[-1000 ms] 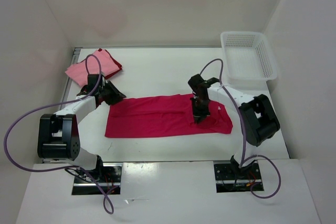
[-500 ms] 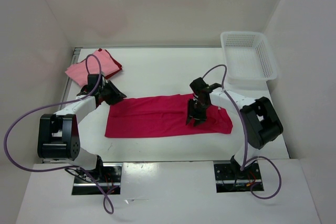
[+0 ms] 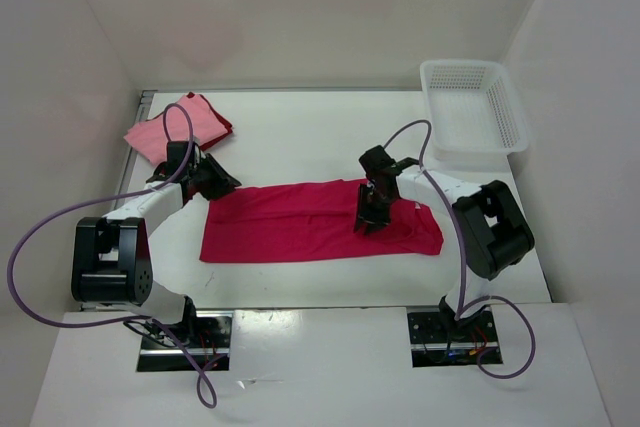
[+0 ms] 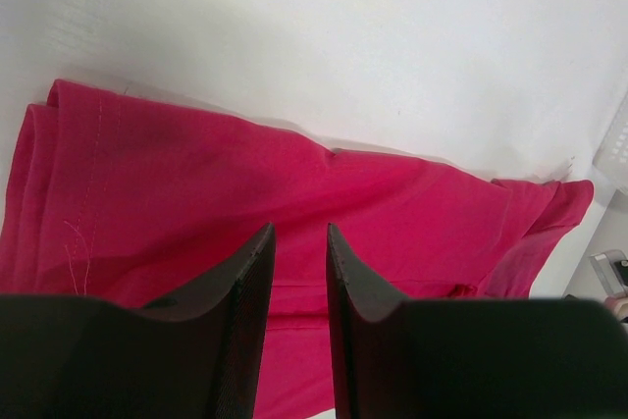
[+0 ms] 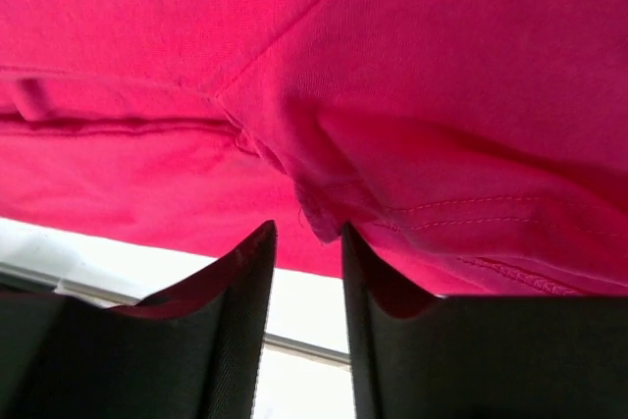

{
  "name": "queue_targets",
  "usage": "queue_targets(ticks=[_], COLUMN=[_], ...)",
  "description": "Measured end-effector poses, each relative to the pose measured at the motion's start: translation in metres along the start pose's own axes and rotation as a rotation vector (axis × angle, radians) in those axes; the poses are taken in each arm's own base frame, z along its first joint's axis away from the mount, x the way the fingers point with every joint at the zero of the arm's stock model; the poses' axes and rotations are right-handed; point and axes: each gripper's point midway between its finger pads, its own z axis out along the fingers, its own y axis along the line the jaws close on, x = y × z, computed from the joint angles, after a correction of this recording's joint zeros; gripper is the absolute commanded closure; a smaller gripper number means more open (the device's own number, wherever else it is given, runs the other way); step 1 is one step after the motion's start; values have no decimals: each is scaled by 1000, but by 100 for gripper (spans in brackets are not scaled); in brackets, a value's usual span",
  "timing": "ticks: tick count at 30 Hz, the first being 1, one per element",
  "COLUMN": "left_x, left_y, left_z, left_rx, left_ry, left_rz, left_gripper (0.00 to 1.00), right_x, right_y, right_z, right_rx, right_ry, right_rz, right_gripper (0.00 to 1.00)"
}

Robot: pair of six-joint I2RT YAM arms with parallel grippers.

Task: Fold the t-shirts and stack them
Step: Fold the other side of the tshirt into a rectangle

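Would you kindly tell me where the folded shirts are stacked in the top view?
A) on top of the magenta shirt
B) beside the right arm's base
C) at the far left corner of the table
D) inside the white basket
C: the light pink shirt lies on the dark red shirt at the far left corner of the table.

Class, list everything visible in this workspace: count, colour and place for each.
crimson-magenta t-shirt: one, crimson-magenta, spread out in the middle
light pink t-shirt: one, pink, folded, far left corner
dark red t-shirt: one, dark red, beneath the pink one
mesh basket: one, white, far right corner
table: one, white
cables: two, purple, one per arm
left gripper: one, black, at the crimson shirt's left end
right gripper: one, black, over its right part
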Motion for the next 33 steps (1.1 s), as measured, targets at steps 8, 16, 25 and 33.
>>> queue_targets(ticks=[8, 16, 25, 33], left_x=[0, -1, -1, 1], left_y=[0, -1, -1, 1], left_z=[0, 0, 0, 4], left_rx=[0, 3, 7, 5], left_ry=[0, -4, -3, 9], left_rz=[0, 1, 2, -2], left_gripper=[65, 65, 65, 65], right_x=[-8, -5, 6, 13], right_y=[-8, -11, 0, 20], right_z=[1, 5, 0, -8], right_rx=[52, 61, -1, -86], right_ry=[-42, -22, 33, 70], right_rz=[1, -5, -13, -13], right_gripper=[73, 95, 100, 60])
